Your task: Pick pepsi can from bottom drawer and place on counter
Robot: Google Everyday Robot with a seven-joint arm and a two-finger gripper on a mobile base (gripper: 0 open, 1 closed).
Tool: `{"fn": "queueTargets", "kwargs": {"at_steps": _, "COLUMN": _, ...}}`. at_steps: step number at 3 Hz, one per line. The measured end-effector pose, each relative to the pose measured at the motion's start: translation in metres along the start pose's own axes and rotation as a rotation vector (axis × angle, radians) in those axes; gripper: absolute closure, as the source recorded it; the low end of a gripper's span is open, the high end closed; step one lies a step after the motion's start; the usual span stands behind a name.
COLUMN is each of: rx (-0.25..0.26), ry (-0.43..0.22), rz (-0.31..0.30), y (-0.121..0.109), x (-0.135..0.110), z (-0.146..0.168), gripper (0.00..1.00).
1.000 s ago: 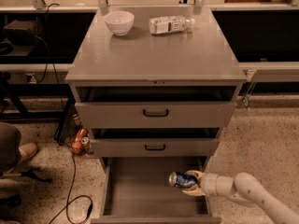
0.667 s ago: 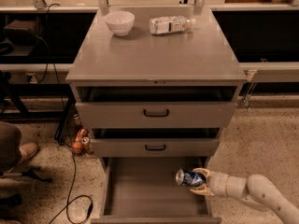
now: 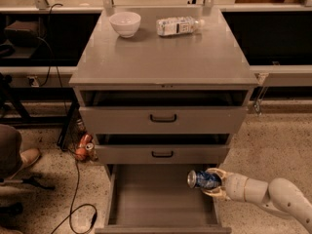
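The pepsi can [image 3: 202,179] is blue with a silver end and lies on its side in my gripper [image 3: 213,182], which is shut on it. I hold it above the right side of the open bottom drawer [image 3: 146,199], just below the middle drawer's front. My white arm [image 3: 265,194] reaches in from the lower right. The counter [image 3: 161,57] is the flat grey top of the cabinet, well above the can.
A white bowl [image 3: 125,23] and a clear water bottle [image 3: 176,26] lie at the back of the counter. The top drawer [image 3: 163,117] and middle drawer [image 3: 162,153] stand partly open. Cables and cans [image 3: 84,146] lie on the floor at left.
The gripper has lifted the can up and slightly right out of the bottom drawer.
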State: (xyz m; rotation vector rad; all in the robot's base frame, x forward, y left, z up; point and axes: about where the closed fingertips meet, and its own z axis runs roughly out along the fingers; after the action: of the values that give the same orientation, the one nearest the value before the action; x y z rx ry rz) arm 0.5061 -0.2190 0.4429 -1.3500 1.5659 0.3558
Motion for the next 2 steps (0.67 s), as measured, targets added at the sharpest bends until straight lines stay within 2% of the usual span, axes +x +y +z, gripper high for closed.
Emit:
{"fn": "queueTargets", "kwargs": {"at_steps": 1, "rx": 0.040, "ry": -0.001, "rz": -0.025, "y": -0.033, "x": -0.008, "z": -0.028, "gripper": 1.00}}
{"fn": "queueTargets", "kwargs": {"at_steps": 2, "rx": 0.107, "ry": 0.005, "rz": -0.065, "y": -0.083, "x": -0.026, "z": -0.073, "gripper": 1.00}}
